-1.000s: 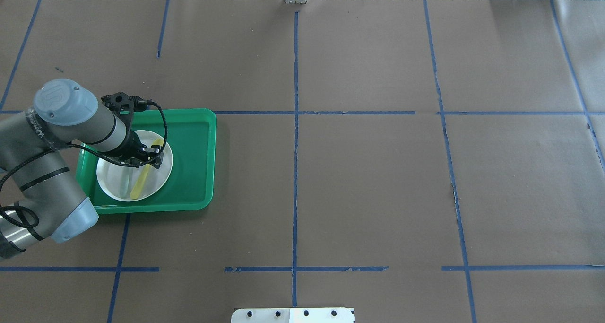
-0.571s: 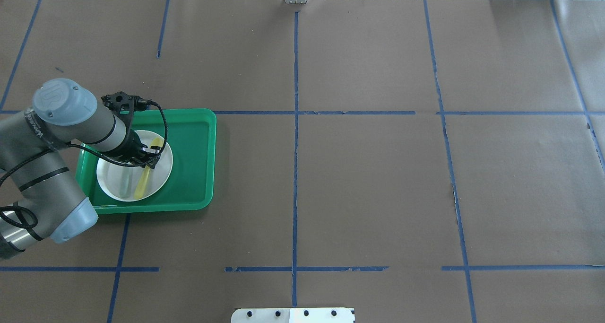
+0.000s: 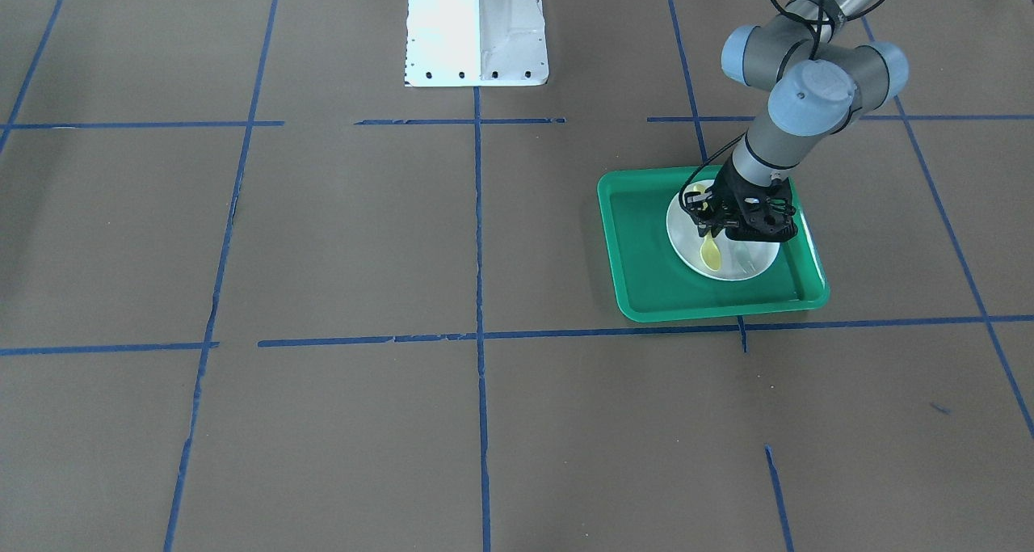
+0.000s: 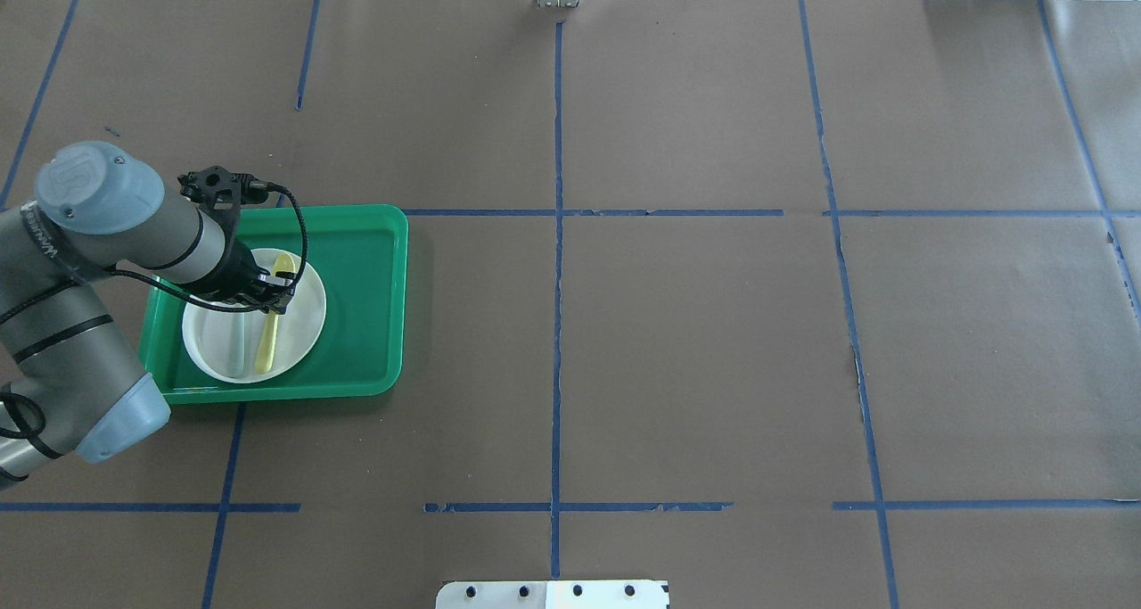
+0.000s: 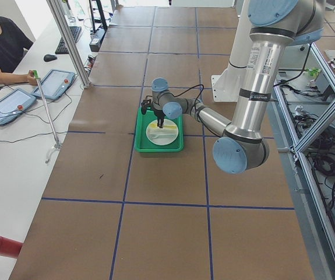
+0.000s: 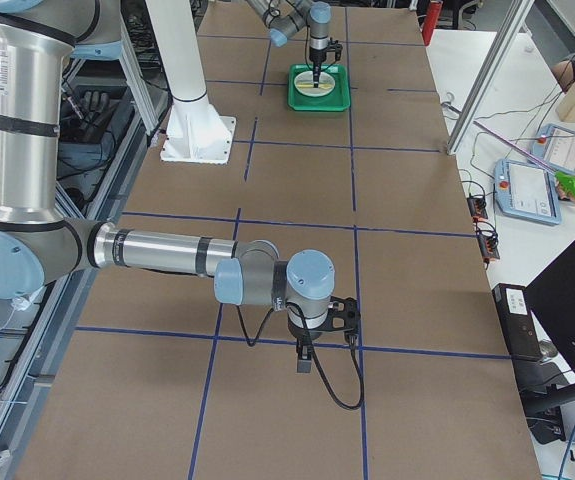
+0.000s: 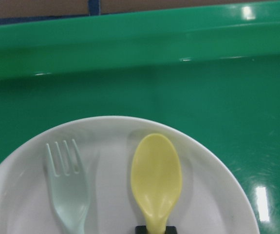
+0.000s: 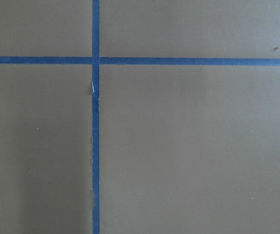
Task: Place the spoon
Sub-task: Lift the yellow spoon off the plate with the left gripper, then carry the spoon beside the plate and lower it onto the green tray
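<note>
The yellow spoon (image 7: pixel 157 178) lies low over the white plate (image 7: pixel 205 195), its bowl pointing to the tray's far rim. In the overhead view its handle (image 4: pixel 265 346) runs toward me across the plate (image 4: pixel 305 319). My left gripper (image 4: pixel 274 295) is over the plate and shut on the spoon's neck; dark fingertips (image 7: pixel 154 229) show at the wrist view's bottom edge. The front view shows the gripper (image 3: pixel 716 227) with the spoon bowl (image 3: pixel 710 253) sticking out in front. My right gripper (image 6: pixel 304 362) hangs over bare table, seen only from the side, so I cannot tell its state.
The plate sits in a green tray (image 4: pixel 365 279) at the table's left side. A pale grey-green fork (image 7: pixel 69 195) lies on the plate left of the spoon. The robot's white base plate (image 3: pixel 477 27) is at mid-table on my side. Blue tape lines cross the brown table.
My left arm has risen a little. The spoon has moved with the gripper, swinging from a slant to nearly straight along the plate.
</note>
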`<action>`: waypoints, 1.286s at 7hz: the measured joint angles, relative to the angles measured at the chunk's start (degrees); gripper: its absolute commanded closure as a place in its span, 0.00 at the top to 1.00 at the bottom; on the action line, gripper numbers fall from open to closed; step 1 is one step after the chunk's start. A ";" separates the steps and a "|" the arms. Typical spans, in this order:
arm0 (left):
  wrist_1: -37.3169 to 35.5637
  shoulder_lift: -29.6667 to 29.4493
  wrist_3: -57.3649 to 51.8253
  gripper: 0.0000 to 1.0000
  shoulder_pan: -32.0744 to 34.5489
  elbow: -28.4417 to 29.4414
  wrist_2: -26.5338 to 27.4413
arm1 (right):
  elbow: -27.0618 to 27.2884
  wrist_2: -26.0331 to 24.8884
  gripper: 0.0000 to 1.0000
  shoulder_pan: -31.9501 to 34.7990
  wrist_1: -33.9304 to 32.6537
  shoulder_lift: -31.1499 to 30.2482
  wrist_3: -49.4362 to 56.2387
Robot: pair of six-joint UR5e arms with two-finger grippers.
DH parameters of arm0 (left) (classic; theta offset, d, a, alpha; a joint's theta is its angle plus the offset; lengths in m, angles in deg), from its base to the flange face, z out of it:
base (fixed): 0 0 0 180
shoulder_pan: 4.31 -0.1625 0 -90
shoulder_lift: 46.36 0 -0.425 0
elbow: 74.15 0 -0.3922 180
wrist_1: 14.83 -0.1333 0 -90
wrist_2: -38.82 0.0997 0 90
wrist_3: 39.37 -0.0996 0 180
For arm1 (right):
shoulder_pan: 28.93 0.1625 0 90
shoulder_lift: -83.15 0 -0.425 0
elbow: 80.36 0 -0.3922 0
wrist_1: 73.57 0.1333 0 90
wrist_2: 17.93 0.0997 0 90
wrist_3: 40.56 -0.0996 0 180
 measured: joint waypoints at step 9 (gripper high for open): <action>-9.51 -9.89 9.56 0.00 1.39 -1.89 -0.19 | 0.00 0.00 1.00 0.00 -0.01 0.00 0.00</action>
